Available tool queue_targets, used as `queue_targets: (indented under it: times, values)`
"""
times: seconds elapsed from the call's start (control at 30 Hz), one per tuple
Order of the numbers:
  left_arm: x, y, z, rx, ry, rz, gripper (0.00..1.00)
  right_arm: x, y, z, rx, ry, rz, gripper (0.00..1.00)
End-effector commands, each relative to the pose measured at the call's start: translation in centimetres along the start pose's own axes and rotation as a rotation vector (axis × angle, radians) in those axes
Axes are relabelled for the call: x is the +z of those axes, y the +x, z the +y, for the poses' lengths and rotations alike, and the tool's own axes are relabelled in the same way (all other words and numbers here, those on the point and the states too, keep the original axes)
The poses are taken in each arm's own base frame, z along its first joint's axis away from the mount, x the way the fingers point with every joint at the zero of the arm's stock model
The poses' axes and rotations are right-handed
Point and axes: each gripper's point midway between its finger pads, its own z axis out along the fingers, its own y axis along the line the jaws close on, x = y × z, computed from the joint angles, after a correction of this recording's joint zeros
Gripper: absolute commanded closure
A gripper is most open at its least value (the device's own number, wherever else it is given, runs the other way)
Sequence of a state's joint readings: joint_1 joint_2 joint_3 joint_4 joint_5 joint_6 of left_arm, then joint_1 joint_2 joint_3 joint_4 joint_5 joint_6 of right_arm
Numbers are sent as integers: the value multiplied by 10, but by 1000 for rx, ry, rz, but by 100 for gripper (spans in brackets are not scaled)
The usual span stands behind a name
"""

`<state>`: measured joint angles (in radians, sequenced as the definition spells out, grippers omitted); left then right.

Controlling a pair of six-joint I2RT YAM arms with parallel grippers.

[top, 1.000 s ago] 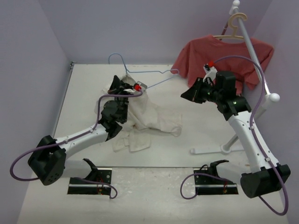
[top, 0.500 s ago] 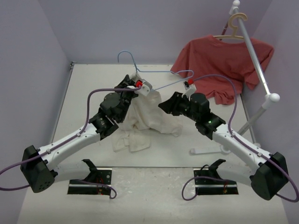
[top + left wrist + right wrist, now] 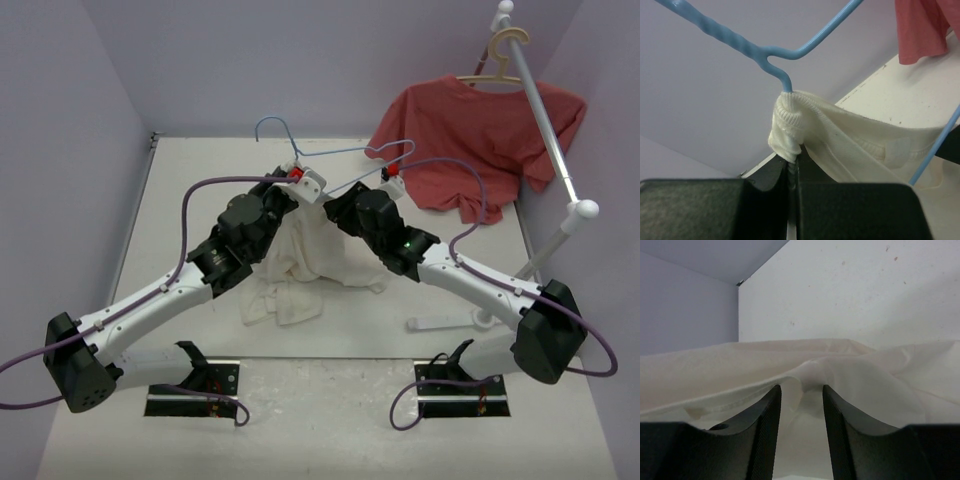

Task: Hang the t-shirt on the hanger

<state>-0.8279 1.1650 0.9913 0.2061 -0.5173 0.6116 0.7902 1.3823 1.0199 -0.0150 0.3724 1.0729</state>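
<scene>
- Top view: the left gripper (image 3: 306, 186) holds the cream t-shirt (image 3: 312, 250) up over the middle of the bench (image 3: 180, 200). The right gripper (image 3: 332, 206) noses in just beside it from the right.
- The light-blue wire hanger (image 3: 335, 152) lies with its long axis left to right across the far side. Its hook is up at the far left and its other end reaches toward the red t-shirt (image 3: 470, 140).
- The cream t-shirt drapes down from the raised pinch, and the rest lies bunched on the bench toward the near side.
- Left wrist: the jaws of the left gripper (image 3: 792, 162) are clamped tight on the ribbed collar (image 3: 786, 125), right where the hanger (image 3: 747, 46) wire dives into the cloth. One wire arm runs up and right, another crosses the lower right.
- Best play, I'd say: keep that pinch firm so the collar can't slide off the wire.
- Right wrist: the jaws of the right gripper (image 3: 801, 390) stand apart with a ridge of t-shirt (image 3: 840, 365) cloth between the tips, not yet squeezed.
- To my eye it should bite one layer only, then draw the cloth along the wire toward the free shoulder.
</scene>
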Motion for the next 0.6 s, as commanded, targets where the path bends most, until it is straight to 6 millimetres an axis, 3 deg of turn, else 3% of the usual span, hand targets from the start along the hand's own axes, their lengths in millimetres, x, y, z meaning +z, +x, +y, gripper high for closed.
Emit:
queue_targets:
  times: [0.0, 0.2, 0.4, 0.57]
  values:
    - [-8, -29, 17, -75, -23, -91, 100, 5, -32, 9, 35, 66, -129, 60]
    - [-10, -33, 17, -94, -11, -108, 100, 22, -23, -10, -49, 169, -127, 63]
    - [-12, -34, 18, -98, -14, -113, 100, 32, -10, -1, -84, 138, -68, 70]
    - [-12, -31, 20, -87, -27, -103, 100, 32, -3, -8, -113, 151, -40, 75]
